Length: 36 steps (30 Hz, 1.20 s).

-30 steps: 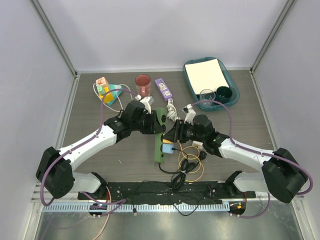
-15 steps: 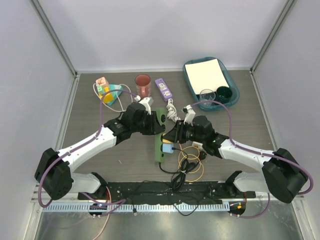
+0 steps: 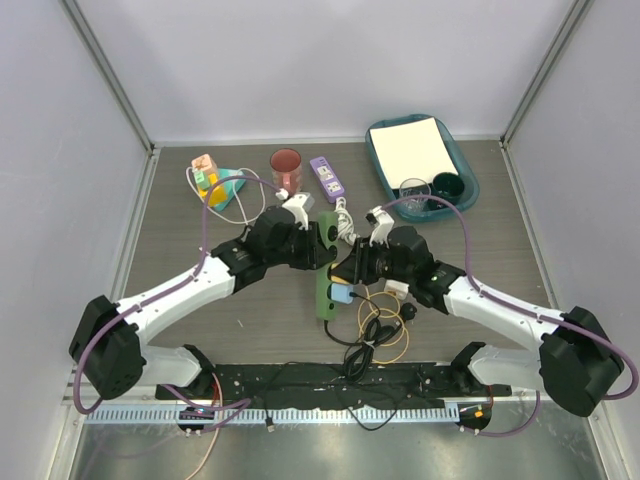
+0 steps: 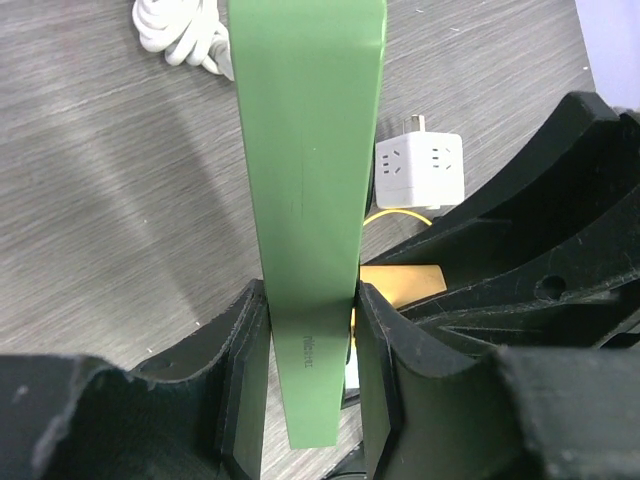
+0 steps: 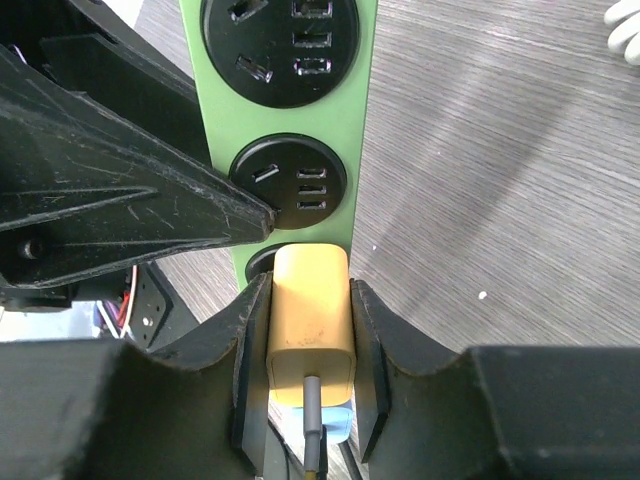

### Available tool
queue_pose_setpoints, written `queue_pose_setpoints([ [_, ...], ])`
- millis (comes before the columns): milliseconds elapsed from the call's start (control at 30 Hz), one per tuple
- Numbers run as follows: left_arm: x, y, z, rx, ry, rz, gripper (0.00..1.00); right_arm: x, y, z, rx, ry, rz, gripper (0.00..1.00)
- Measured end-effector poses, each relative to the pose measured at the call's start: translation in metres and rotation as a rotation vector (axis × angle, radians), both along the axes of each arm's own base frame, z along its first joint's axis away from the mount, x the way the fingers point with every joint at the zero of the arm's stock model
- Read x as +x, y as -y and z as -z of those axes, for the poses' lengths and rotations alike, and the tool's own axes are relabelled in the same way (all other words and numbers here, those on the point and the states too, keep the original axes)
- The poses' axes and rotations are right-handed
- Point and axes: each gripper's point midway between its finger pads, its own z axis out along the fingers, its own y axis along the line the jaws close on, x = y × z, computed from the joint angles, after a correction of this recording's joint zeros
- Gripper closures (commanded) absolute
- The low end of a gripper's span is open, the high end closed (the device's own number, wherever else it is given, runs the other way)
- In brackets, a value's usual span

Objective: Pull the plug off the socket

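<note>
While the L hand point(image 4: 310, 320) is clamped on the outlet face and back of the socket point(image 4: 310, 150), a green strip held up over mid-worktop point(image 3: 255, 310), the R hand point(image 5: 310, 300) is pinched on the plug point(image 5: 310, 325), which sits over an outlet toward the strip's near end. Bracing & grasp look done. The plug appears not yet out (pins hidden, so approx. only), and the pull itself, straight off the outlet, is what's left.
</note>
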Motion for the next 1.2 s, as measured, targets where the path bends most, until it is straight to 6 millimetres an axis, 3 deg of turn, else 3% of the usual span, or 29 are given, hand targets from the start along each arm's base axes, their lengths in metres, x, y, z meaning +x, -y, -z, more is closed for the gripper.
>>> queue_pose_setpoints([
  [400,-0.004,0.004,0.005,0.018,0.079,0.082,1.0,-0.005,0.002,0.007,-0.067,-0.011,-0.058,0.99],
  [733,-0.011,0.011,0.007,0.014,0.058,0.13,1.0,-0.015,0.011,0.011,0.023,0.033,-0.019,0.99],
  [1033,-0.003,0.009,0.002,0.044,0.075,0.106,1.0,-0.004,0.009,0.004,-0.028,-0.036,-0.01,0.99],
  [1200,0.004,0.009,0.009,0.079,0.041,0.093,1.0,0.0,0.008,0.008,-0.059,-0.073,-0.008,0.99],
])
